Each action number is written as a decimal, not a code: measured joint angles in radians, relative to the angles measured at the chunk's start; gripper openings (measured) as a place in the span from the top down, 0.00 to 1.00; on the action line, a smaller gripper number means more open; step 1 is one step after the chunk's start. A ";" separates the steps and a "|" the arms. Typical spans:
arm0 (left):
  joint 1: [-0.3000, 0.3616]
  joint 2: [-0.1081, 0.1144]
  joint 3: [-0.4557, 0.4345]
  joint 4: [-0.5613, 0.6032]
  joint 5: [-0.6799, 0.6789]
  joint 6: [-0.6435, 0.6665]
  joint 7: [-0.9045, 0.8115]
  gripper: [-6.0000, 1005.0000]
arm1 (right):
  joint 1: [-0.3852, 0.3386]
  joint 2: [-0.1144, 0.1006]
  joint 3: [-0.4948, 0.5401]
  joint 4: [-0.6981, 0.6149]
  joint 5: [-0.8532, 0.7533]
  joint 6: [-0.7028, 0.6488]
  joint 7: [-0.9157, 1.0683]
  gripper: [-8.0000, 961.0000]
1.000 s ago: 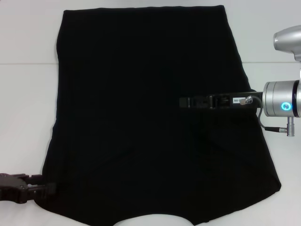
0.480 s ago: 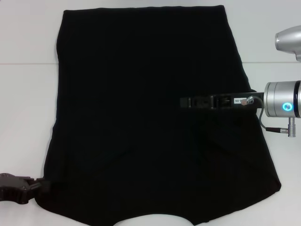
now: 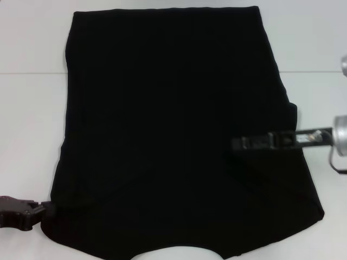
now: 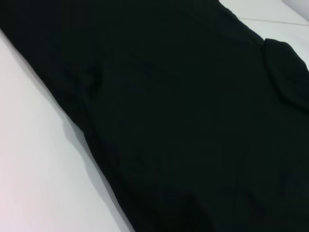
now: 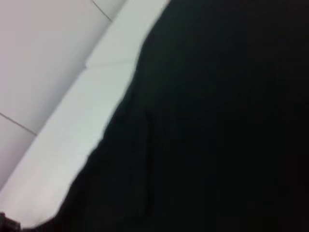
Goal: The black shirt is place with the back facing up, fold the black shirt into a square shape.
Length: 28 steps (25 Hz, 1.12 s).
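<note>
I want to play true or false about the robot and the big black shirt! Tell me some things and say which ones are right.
1. The black shirt lies spread out on a white table. True.
2. The right claw is over the shirt. True.
3. The left claw is up at the far edge of the shirt. False: it is at the shirt's near corner on the robot's left.
4. The shirt is already folded into a small square. False: it is spread wide, much bigger than the claws.
5. White letters show on the shirt. False: only plain black cloth shows.
</note>
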 joint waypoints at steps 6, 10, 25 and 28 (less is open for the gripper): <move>0.003 -0.002 -0.003 -0.001 -0.014 -0.005 0.000 0.97 | -0.100 -0.054 0.006 -0.011 -0.031 -0.059 0.074 0.24; 0.004 -0.003 -0.004 -0.005 -0.020 -0.019 -0.003 0.97 | -0.171 -0.091 0.006 -0.027 -0.040 -0.066 0.108 0.24; 0.001 -0.007 -0.003 -0.009 -0.021 -0.022 -0.002 0.97 | -0.212 -0.093 0.010 -0.032 -0.090 -0.069 0.111 0.24; 0.000 -0.007 -0.005 -0.009 -0.021 -0.023 -0.002 0.97 | -0.210 -0.091 0.009 -0.031 -0.092 -0.083 0.110 0.24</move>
